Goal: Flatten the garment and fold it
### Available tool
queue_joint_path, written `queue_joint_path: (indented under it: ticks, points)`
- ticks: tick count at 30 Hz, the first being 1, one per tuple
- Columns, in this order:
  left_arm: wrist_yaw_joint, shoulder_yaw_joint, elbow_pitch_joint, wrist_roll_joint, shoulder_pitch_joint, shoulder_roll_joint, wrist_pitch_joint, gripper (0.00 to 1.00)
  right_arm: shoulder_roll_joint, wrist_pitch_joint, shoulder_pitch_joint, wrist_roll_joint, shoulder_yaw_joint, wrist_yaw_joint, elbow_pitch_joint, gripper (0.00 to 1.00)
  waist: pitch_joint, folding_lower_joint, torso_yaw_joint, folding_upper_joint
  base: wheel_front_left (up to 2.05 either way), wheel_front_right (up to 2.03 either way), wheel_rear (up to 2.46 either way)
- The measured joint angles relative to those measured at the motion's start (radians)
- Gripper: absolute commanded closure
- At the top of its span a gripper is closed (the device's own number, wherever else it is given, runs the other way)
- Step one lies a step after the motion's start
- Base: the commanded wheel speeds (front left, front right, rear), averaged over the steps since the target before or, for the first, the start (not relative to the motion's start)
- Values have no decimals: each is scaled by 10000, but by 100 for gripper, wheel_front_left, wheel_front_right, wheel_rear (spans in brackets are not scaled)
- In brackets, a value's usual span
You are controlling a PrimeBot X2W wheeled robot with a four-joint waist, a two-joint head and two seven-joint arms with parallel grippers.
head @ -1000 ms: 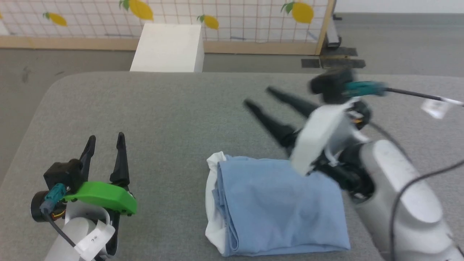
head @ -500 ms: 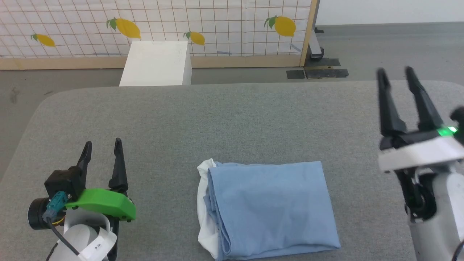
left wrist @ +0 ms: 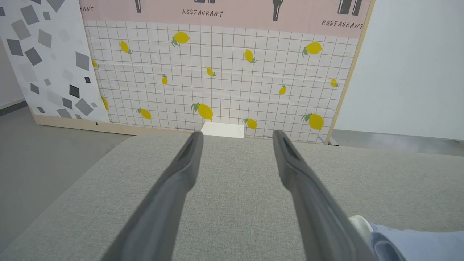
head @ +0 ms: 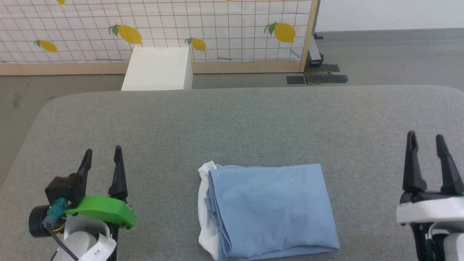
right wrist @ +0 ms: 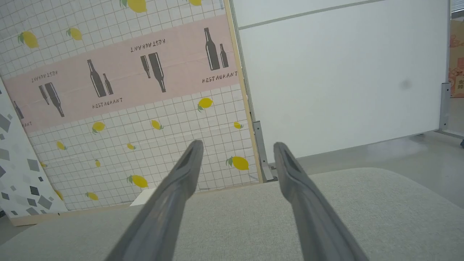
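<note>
- One light-blue shirt [head: 270,210], folded into a rough rectangle, flat on the gray table [head: 232,119] at the middle of its front edge.
- White trim bunched along the shirt's left side, folded edges stacked there; right side smooth.
- Left gripper [head: 102,149] near the table's front left corner, fingers spread wide with nothing between them, tips toward the far edge.
- Right gripper [head: 425,135] near the front right corner, likewise spread wide and empty, tips toward the far edge.
- Shirt between the two grippers, well apart from both.
- Left wrist view: left gripper [left wrist: 237,133] over bare table, a corner of the shirt [left wrist: 417,244] with its white trim low on the right, behind one finger.
- Right wrist view: right gripper [right wrist: 237,143] over bare table near the front right corner.
- Past the far edge, a white box [head: 157,69] on the floor, then a lemon-print screen [head: 217,32].
</note>
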Motion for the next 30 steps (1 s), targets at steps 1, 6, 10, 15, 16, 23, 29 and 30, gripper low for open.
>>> queue_joint_path:
  ticks: [1,6,10,15,16,23,29,30]
  points:
    - [-40,10,4,-46,35,2,2,0,8,19,95,-35,42,0,0,0,0,0,9,0,0,0,0]
    - [-84,196,75,-234,106,13,0,0,94,190,487,-121,270,0,-6,0,3,0,86,0,0,0,0]
    - [-259,161,173,-265,140,59,8,0,123,192,626,-134,351,0,27,0,46,0,131,0,0,0,0]
    - [-477,44,387,-550,158,77,63,0,165,267,667,-209,345,0,157,0,146,0,157,0,0,0,0]
    - [-508,17,416,-571,170,81,65,0,165,284,667,-245,339,0,186,0,158,0,158,0,0,0,0]
    - [-512,-42,468,-579,179,90,65,0,125,587,694,-625,374,0,274,0,193,0,152,0,0,0,0]
    - [-510,-111,474,-573,188,92,63,0,63,905,722,-855,408,0,314,0,161,0,125,0,0,0,0]
    - [-510,-121,476,-569,188,92,63,0,38,997,744,-932,420,0,324,0,149,0,123,0,0,0,0]
